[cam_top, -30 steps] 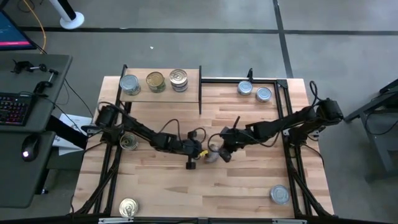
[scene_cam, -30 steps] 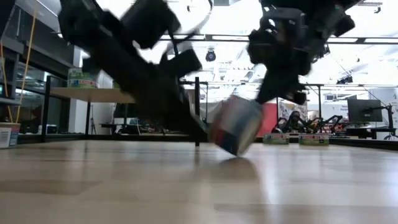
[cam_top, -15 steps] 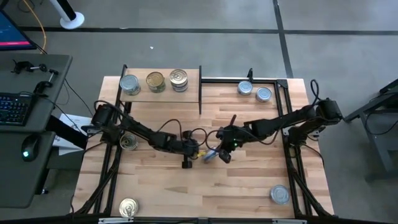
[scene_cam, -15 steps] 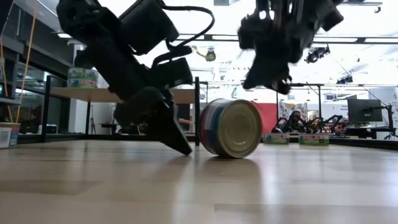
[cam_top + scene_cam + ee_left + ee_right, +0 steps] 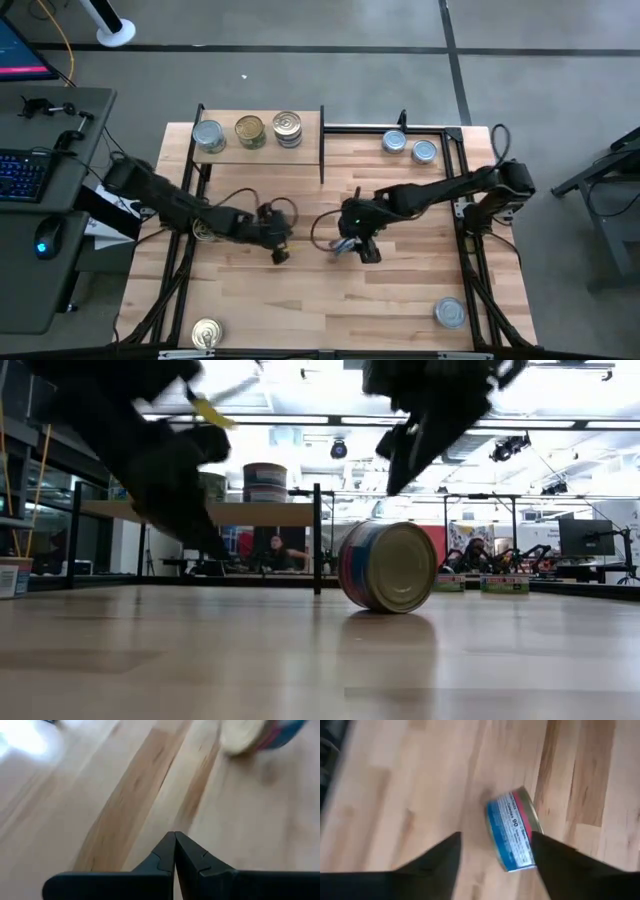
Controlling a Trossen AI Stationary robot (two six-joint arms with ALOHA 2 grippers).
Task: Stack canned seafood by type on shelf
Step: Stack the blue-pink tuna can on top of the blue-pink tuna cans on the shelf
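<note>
**Left arm backs off, tin left on its side**

The left gripper point(image 5: 279, 256), fingers pressed together, has pulled away leftward. The tin point(image 5: 388, 566) rests on edge mid-table, axis level. The right gripper point(image 5: 366, 250), fingers spread, hovers directly over it, far nearer.

The high view looks straight down on the whole table point(image 5: 400, 300), the low view looks level across its top into the room, and each wrist view looks down close on the planks, all four sharing the tin lying on its side point(image 5: 388, 567).
</note>
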